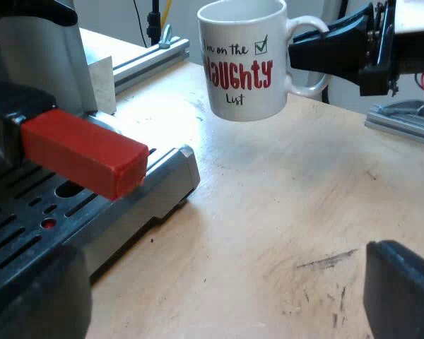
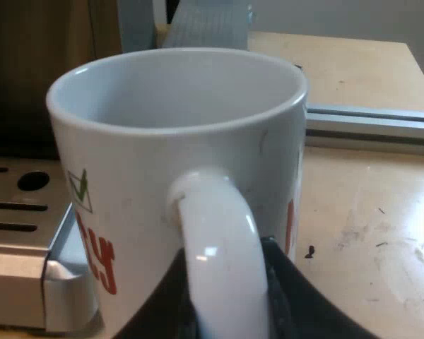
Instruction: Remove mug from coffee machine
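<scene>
A white mug [image 1: 244, 60] with red "Naughty List" lettering hangs upright a little above the wooden table [image 1: 268, 212], clear of the espresso machine's drip tray [image 1: 28, 212]. My right gripper [image 1: 318, 53] is shut on the mug's handle [image 2: 222, 247], its black fingers [image 2: 297, 304] pinching the loop from both sides. The mug [image 2: 177, 141] is empty inside and hovers beside the drip tray's corner [image 2: 28, 254]. The holder's red handle end [image 1: 85, 152] sticks out over the tray. My left gripper [image 1: 219, 300] stands open low over the table, next to the tray, with nothing between its fingers.
An aluminium rail [image 1: 152, 56] lies behind the machine and another one [image 1: 403, 120] beyond the mug. A rail [image 2: 367, 120] also crosses the table past the mug. The tabletop is scratched and bare between the tray and the mug.
</scene>
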Tool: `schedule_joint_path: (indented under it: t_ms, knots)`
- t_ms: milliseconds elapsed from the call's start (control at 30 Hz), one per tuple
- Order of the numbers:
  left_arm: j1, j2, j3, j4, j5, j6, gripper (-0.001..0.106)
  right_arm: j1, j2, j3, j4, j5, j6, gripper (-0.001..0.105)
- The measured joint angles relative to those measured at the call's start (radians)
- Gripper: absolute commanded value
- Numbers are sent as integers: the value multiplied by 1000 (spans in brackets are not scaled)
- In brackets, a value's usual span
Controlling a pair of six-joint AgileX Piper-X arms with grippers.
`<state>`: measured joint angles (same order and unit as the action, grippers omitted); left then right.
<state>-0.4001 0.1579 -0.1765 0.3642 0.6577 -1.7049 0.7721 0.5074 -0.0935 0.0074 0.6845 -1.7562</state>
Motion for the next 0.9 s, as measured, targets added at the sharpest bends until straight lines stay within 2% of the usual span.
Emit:
schedule_joint_path:
  t_ms: [333,500,600,767,900]
  knots:
    - [-3,0,0,0,30,0,80,0,86,7,-43,20,0,0]
    - [-62,0,0,0,34,0,80,-69,156,8,-133,7,0,0]
    - [-85,0,0,0,35,0,80,-121,181,8,-165,-34,1,0]
    - [-103,0,0,0,36,0,80,-230,258,11,-239,-159,3,0]
    - [-103,0,0,0,36,0,80,-283,318,11,-314,-196,0,0]
